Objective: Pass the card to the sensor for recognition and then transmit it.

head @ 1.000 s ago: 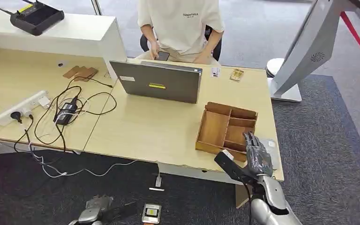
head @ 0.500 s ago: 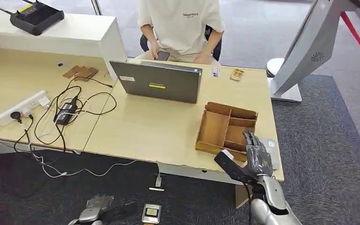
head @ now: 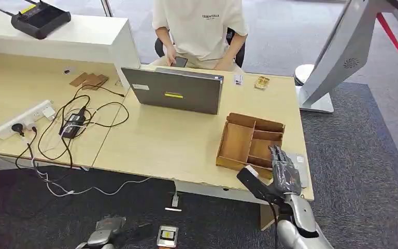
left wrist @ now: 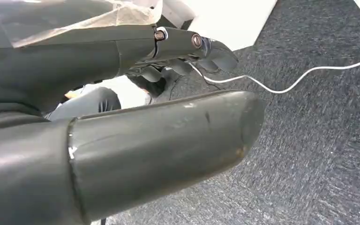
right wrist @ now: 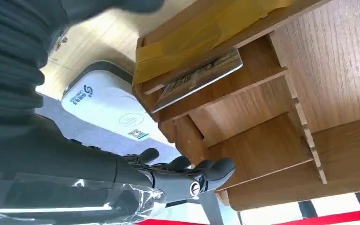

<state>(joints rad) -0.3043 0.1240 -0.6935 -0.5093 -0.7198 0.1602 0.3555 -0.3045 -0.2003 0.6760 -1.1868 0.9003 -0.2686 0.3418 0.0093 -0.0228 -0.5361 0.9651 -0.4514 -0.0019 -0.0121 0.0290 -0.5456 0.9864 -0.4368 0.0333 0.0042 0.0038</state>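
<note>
Nothing has visibly moved since the earlier frames: the right robot hand [head: 284, 171] still hovers over the near right corner of the wooden tray [head: 237, 141] on the table [head: 176, 145], fingers extended and apart, holding nothing. The card [right wrist: 198, 78] leans on edge inside one of the tray's small compartments. The white sensor [right wrist: 104, 101] lies just beside the tray. The left robot hand [head: 105, 229] hangs low over the carpet, empty, fingers loosely spread. A person sits behind the laptop [head: 175, 92].
</note>
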